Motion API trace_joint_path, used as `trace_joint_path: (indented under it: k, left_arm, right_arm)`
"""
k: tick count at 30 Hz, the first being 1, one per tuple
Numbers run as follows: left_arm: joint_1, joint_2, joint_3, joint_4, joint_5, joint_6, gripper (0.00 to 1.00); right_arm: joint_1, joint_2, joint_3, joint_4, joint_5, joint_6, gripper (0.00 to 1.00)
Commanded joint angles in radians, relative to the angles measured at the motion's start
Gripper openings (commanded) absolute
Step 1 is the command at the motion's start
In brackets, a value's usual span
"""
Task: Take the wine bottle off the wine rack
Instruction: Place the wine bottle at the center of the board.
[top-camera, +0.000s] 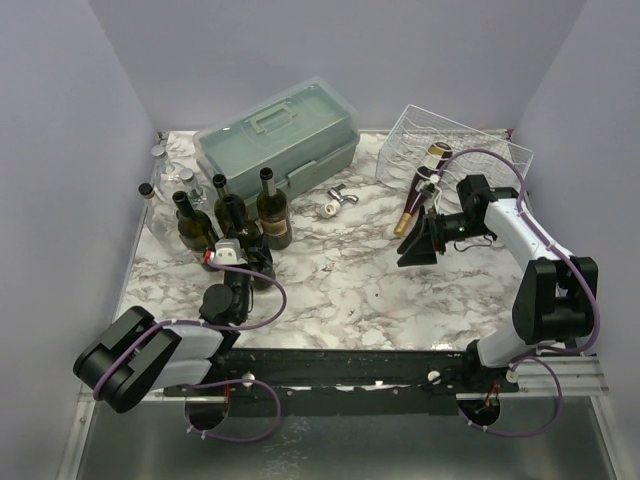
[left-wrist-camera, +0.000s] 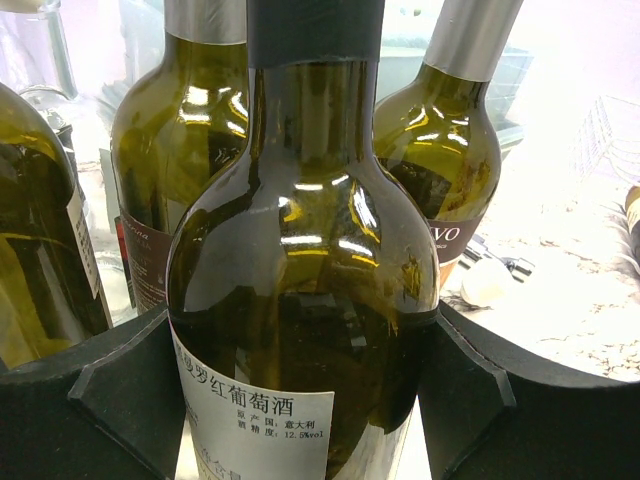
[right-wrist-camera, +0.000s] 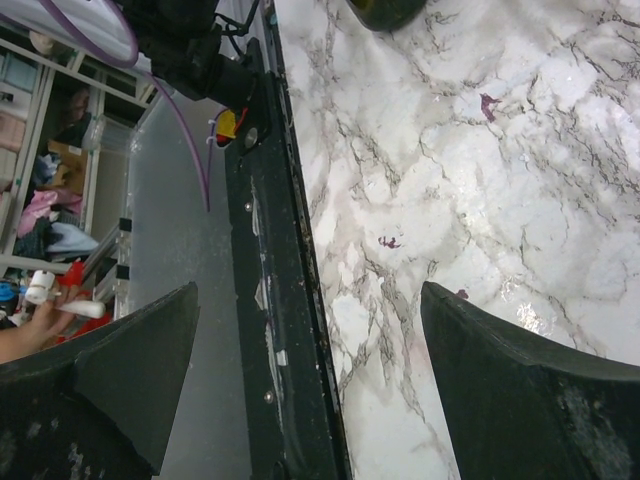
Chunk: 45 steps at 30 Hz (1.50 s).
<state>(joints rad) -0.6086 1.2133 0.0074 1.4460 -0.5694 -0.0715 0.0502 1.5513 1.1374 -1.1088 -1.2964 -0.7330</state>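
Overhead, the wine bottle (top-camera: 421, 188) lies slanted, base in the far-right wine rack (top-camera: 480, 150), neck poking out near-left; the toolbox (top-camera: 280, 135) sits lidded. Left wrist: the left gripper (left-wrist-camera: 305, 400) clamps a green bottle (left-wrist-camera: 310, 290). Right wrist: the right gripper (right-wrist-camera: 310, 390) gapes wide over the table (right-wrist-camera: 480, 200).

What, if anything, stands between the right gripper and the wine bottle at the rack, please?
Nothing visible: from above, the open right gripper sits beside the wine bottle at its neck end, with only bare table between them.

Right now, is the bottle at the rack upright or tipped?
Tipped: the wine bottle lies slanted, far end at the wine rack, gold neck nearest.
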Motion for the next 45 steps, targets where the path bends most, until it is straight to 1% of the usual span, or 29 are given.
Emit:
trace_joint_path:
  k: [1, 3, 6, 8, 10, 16, 26, 31, 36, 41, 45]
  left_arm:
    - [0.005, -0.025, -0.061, 0.149, 0.012, -0.02, 0.42]
    - [0.005, -0.034, -0.066, 0.149, 0.02, -0.018, 0.51]
    - [0.004, -0.048, -0.077, 0.148, 0.03, -0.018, 0.52]
    - [0.006, -0.058, -0.085, 0.147, 0.036, -0.022, 0.59]
    - [0.005, -0.065, -0.091, 0.147, 0.044, -0.028, 0.62]
    - [0.005, -0.061, -0.099, 0.148, 0.051, -0.035, 0.67]
    - [0.005, -0.014, -0.084, 0.148, 0.063, -0.039, 0.67]
    - [0.004, 0.01, -0.077, 0.149, 0.074, -0.044, 0.69]
    - [0.004, 0.002, -0.081, 0.149, 0.078, -0.033, 0.76]
    - [0.004, -0.01, -0.096, 0.149, 0.08, -0.041, 0.86]
    - [0.004, -0.021, -0.104, 0.149, 0.086, -0.044, 0.87]
  right_arm:
    - [-0.011, -0.001, 0.01, -0.036, -0.032, -0.04, 0.95]
    - [-0.011, -0.001, 0.011, -0.039, -0.034, -0.042, 0.95]
    - [-0.011, 0.001, 0.012, -0.042, -0.035, -0.045, 0.95]
    - [-0.011, 0.002, 0.012, -0.045, -0.036, -0.049, 0.95]
    - [-0.011, 0.003, 0.015, -0.052, -0.038, -0.055, 0.95]
    - [-0.012, 0.003, 0.016, -0.064, -0.042, -0.066, 0.95]
    - [-0.012, 0.008, 0.022, -0.086, -0.044, -0.088, 0.95]
    - [-0.012, 0.013, 0.027, -0.101, -0.047, -0.104, 0.95]
    - [-0.012, 0.019, 0.031, -0.114, -0.049, -0.117, 0.96]
    - [-0.013, 0.021, 0.034, -0.128, -0.05, -0.131, 0.96]
    - [-0.012, 0.023, 0.035, -0.133, -0.052, -0.136, 0.96]
